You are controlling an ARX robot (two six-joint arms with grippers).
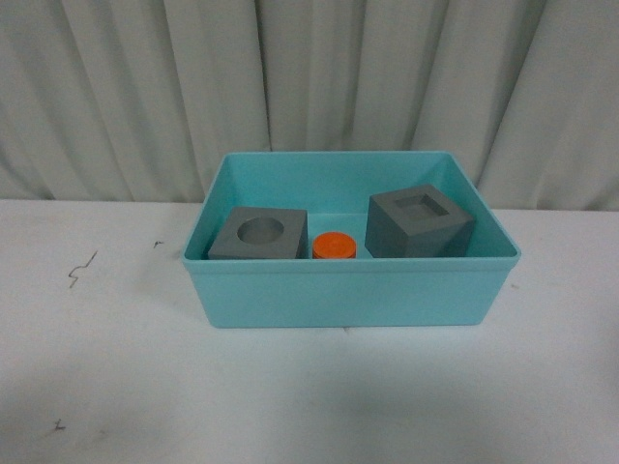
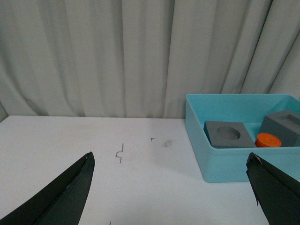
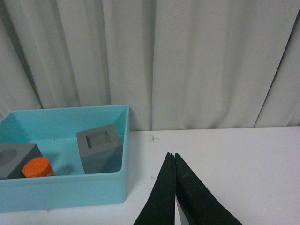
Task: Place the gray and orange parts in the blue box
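- All three parts sat inside the blue box [image 1: 353, 290], near the tabletop's [image 1: 106, 367] far edge: round-recess gray cube [image 1: 257, 234], orange cylinder [image 1: 334, 246], square-recess gray cube [image 1: 418, 223].
- That second cube was tilted, resting against the box wall. A knock to the box could have tipped or shifted it, in my judgement.
- Left end effector [image 2: 171, 192] hung over bare tabletop beside the box, fingers spread wide, holding nothing.
- Right end effector [image 3: 173, 187] was on the box's other side, fingers pressed together, empty. A careless sweep from either one could have shoved the box.
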